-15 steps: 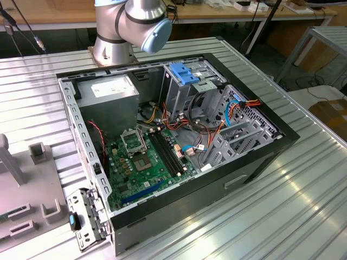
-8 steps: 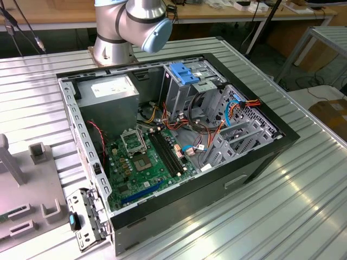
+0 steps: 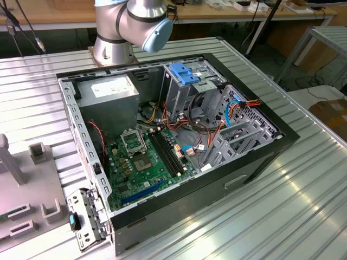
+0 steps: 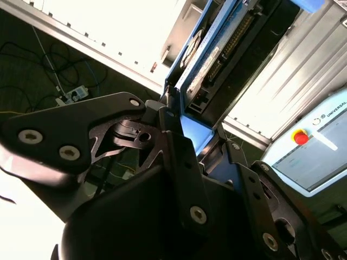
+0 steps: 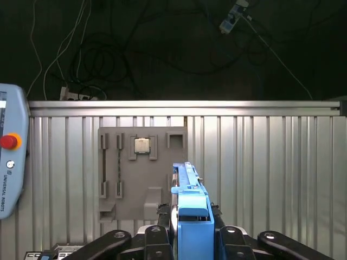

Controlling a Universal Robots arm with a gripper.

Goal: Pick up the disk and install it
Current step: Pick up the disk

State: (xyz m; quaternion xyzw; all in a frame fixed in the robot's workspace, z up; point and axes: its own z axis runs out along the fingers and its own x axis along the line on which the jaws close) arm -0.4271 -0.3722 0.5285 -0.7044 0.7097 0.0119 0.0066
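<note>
disk (image 5: 192, 214) is held up in the air by the gripper (image 5: 190, 219), above the ribbed metal table (image 5: 260, 162). in the first wrist view it is seen from its thin edge, standing upright between the 2 black fingers (image 5: 161, 216), with a blue plastic rail turned to the camera. in the second wrist view the disk shows its dark end with a connector, and blue rails run along its sides. the fingers are drawn narrow and press on the disk from 2 opposite sides, so the gripper is holding it.

beyond the disk, in the first wrist view, a grey holder plate (image 5: 142, 179) lies flat on the table, and a small square chip (image 5: 142, 145) sits in one of its recesses. a grey control tablet (image 5: 11, 162) with a red button (image 5: 10, 142) is at the edge of the table. past the table is a dark floor with loose cables (image 5: 108, 49) and a power strip (image 5: 233, 13).

in the exterior view an open computer case (image 3: 179, 214) lies on its side on the table. inside it are a green motherboard (image 3: 146, 162), a grey power supply box (image 3: 111, 86) in the far corner, and a metal drive cage (image 3: 179, 97) with a blue bracket (image 3: 184, 73) on top. red and orange wires (image 3: 246, 103) hang near the cage. the base of the arm (image 3: 111, 49) stands on the table just behind the case.
</note>
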